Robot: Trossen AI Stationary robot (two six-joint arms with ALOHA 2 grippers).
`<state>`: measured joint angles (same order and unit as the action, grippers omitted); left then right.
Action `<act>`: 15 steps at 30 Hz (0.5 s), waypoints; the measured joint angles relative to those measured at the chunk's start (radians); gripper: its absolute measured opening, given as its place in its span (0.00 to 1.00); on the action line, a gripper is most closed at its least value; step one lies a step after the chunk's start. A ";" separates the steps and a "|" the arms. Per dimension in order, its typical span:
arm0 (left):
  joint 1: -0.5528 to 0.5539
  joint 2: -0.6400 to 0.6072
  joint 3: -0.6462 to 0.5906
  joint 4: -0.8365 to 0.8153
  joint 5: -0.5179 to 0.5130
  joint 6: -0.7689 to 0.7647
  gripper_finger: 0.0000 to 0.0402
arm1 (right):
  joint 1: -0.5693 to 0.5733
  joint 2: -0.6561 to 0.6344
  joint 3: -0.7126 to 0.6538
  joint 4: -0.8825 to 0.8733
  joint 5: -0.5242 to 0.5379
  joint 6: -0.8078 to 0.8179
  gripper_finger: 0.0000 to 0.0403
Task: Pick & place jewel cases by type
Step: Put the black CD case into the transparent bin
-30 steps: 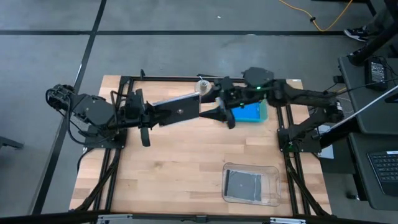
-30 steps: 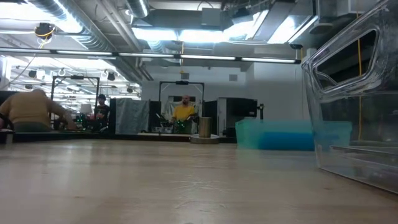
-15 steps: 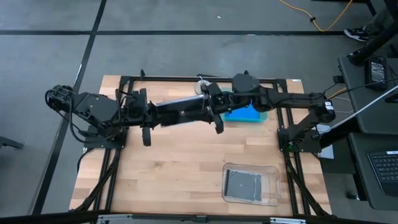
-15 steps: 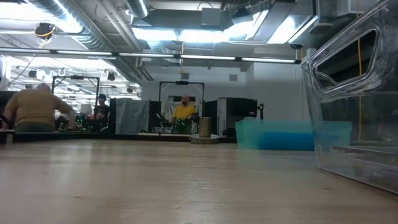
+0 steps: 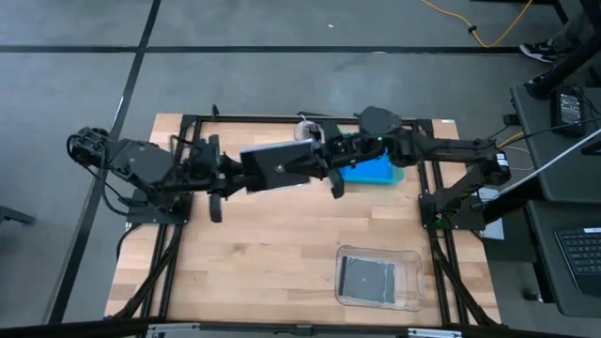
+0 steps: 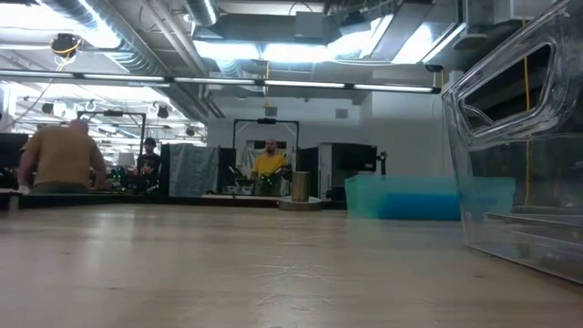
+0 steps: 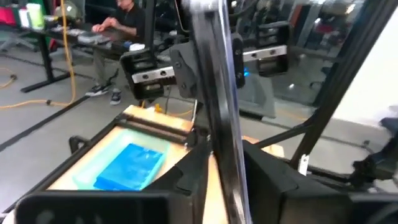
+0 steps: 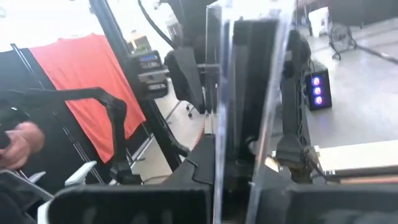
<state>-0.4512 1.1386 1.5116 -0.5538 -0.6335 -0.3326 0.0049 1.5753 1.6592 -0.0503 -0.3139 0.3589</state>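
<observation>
A dark squarish jewel case (image 5: 277, 162) hangs in the air over the table's far middle, between both arms. My right gripper (image 5: 319, 165) comes from the right and is shut on the case's right end. My left gripper (image 5: 244, 175) comes from the left. Its fingers (image 7: 194, 169) stand on either side of the case's left end (image 7: 225, 155) with a small gap. Blue jewel cases (image 5: 369, 171) lie in the teal tray (image 5: 399, 173). Another dark case (image 5: 366, 278) lies in the clear tray (image 5: 406, 282). My right gripper pinches the dark case's right end (image 8: 242, 140) between its two fingers, one on each flat face. The fingers come level from the table's right. The case is lifted clear of the table and stands tilted on edge, reaching toward my left gripper.
A small metal cylinder (image 5: 305, 130) stands at the far edge behind the case. The clear tray's wall (image 6: 519, 137) rises at the near right. Bare wood (image 5: 254, 253) spreads across the near left. People sit in the room beyond the table.
My right gripper has moved toward the table's left, reached the case's right end and shut on it. The case stays in the air but has rolled, so more of its flat face shows from above.
</observation>
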 joint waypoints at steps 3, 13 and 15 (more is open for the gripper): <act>-0.016 -0.033 0.000 0.009 0.000 0.008 0.26 | 0.000 -0.031 0.002 -0.031 0.005 -0.016 0.03; -0.030 -0.147 0.010 -0.008 -0.006 -0.017 0.40 | 0.127 -0.178 0.003 -0.634 0.251 0.095 0.03; -0.035 -0.153 0.010 -0.040 -0.004 -0.036 0.41 | 0.205 -0.186 -0.004 -0.783 0.340 0.218 0.03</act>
<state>-0.4860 0.9853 1.5215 -0.5937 -0.6376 -0.3686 0.2103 1.3888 1.6552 -0.8337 0.0265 0.5772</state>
